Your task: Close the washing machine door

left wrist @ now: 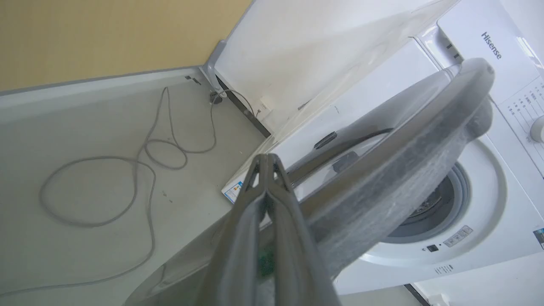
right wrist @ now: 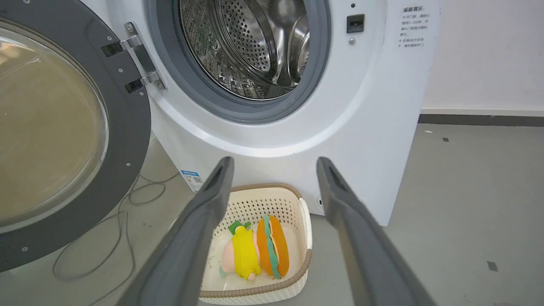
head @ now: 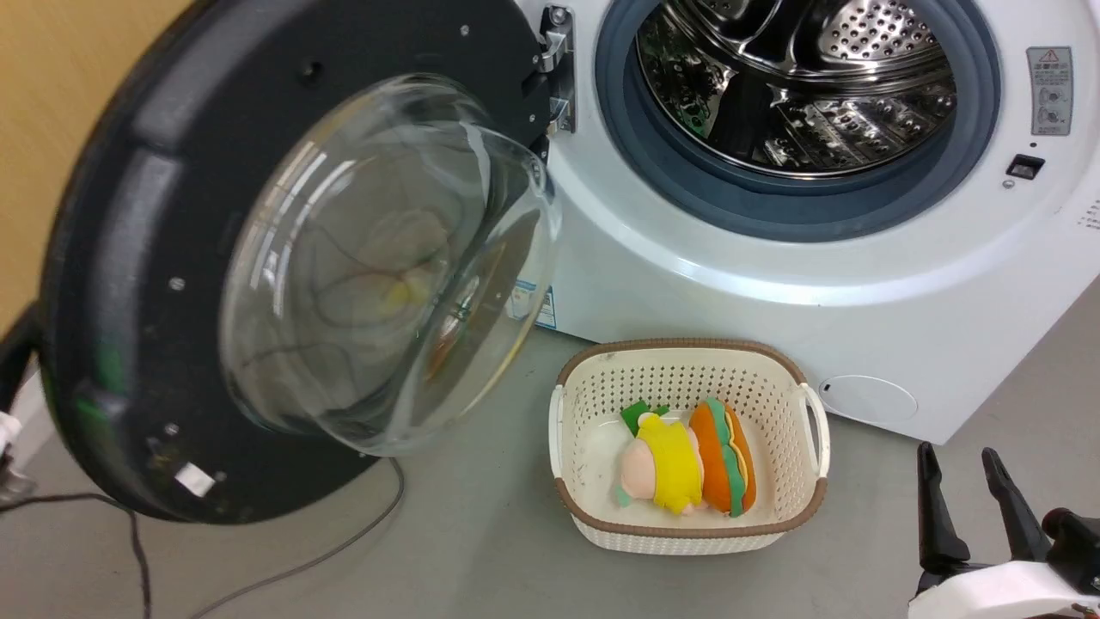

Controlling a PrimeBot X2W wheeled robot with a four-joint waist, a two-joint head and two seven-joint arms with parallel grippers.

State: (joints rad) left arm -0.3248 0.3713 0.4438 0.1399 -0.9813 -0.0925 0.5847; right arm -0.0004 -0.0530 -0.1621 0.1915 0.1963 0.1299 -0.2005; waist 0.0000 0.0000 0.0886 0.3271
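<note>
The large round glossy black washing machine door (head: 129, 258), with its bulging clear glass bowl, is hanging wide open on its hinge at the left side of the big white front-loading washing machine (head: 730, 284). The inner face is turning toward the head camera, and the steel drum and grey rubber ring are lying exposed.

The left gripper (left wrist: 267, 163) is sitting on the outer side of the door, its two long dark fingers pressed together with nothing between them. They are pointing along the door's blurred grey rim (left wrist: 403, 178), though whether they are actually touching it I cannot tell. The right gripper (head: 956, 451) is hovering low at the right with its fingers spread and empty, well apart from the door.

A cream perforated basket (head: 687, 346) holding a yellow plush toy (head: 670, 460) and an orange burger-shaped plush (head: 726, 464) is standing on the floor just before the machine.

The step in hand looks like the start of the closing push. Next, the left arm is likely needing to press the outer face and follow the hinge's arc, guiding the glass bowl into the rubber ring until the latch catches, while watching the basket below.
</note>
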